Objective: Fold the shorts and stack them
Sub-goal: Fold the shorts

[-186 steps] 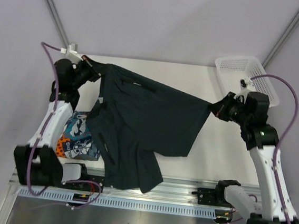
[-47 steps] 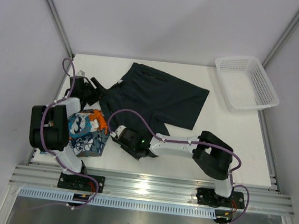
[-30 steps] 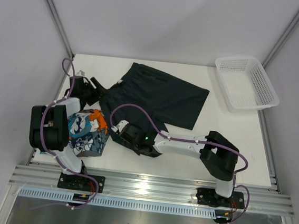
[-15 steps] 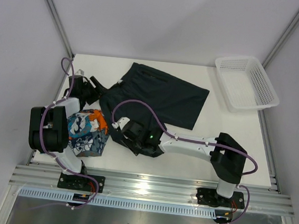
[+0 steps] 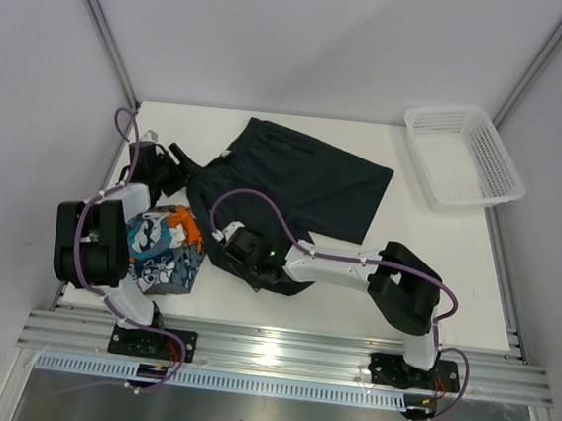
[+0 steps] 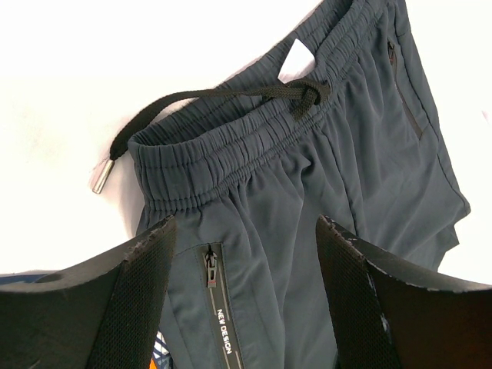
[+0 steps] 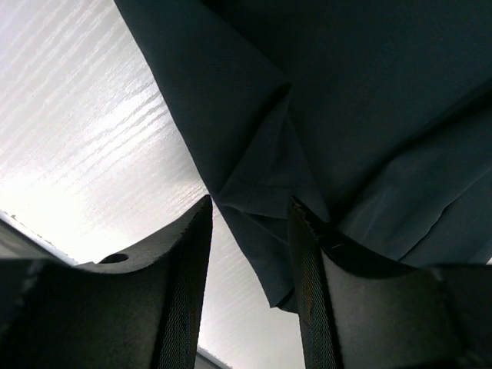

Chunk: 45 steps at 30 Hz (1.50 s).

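While the right gripper [image 5: 235, 243] sits parted and empty over a rumpled near-left corner of the dark shorts [image 5: 308, 188], its arm reaches low and leftward across the table [image 5: 463, 228]. The left gripper [image 6: 246, 223] gapes wide, holding nothing, above the waistband [image 6: 231, 154]. The dark shorts lie flat mid-table, waistband left, legs running right, with the printed shorts [image 5: 163, 249] bundled at the left edge.

— What do your arms look like?
— My left arm [image 5: 131, 199] and right arm [image 5: 333, 267] match: white links, black joints, black bases. A purple cable [image 5: 252, 196] loops along each. A green light [image 5: 270, 252] glows near my right wrist.
— And the tips?
— My left end effector [image 6: 244, 227] and right end effector [image 7: 250, 204] are black, each with two broad fingers [image 6: 138, 300], mesh-textured pads and grainy edges.
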### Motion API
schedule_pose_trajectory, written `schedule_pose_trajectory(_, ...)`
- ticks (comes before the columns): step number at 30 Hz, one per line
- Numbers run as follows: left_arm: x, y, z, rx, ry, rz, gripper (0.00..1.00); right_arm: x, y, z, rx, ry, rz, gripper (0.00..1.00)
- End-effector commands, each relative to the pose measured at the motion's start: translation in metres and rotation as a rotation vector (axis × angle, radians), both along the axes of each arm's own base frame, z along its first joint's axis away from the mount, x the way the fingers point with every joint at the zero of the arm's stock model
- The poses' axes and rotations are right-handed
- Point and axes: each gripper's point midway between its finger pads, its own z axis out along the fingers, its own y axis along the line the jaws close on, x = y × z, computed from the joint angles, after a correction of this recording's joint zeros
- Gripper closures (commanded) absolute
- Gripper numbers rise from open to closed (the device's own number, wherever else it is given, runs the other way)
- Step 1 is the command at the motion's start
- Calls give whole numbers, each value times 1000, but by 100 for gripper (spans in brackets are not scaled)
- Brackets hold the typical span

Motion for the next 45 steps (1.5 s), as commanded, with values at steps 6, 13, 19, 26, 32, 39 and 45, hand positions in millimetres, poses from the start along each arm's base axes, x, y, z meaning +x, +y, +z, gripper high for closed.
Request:
schedule_pose_trajectory(6,0,5,15,28,-49,-8,25,15,13,4,32,-21,-30,47)
schedule_pose_trajectory(13,0,5,13,27,-44,-8,25,19,12,-4,23,-11,-39,55)
schedule_pose_trajectory(19,-1,5,12,29,-43,-8,25,16,10,10,42,-29,-43,78)
schedule_pose_trajectory(26,-2,5,10,26,-37,-7,25,-1,7,37,68,-46,-10,85)
schedule_pose_trajectory(32,-1,5,7,25,-31,-7,25,-34,18,47,103,-9,73,99)
schedule_pose_trajectory(39,2,9,-6,33,6,6,25,-79,32,50,115,38,199,100)
schedule_pose_trajectory(45,10,22,-17,31,39,35,25,-93,34,46,111,52,217,100)
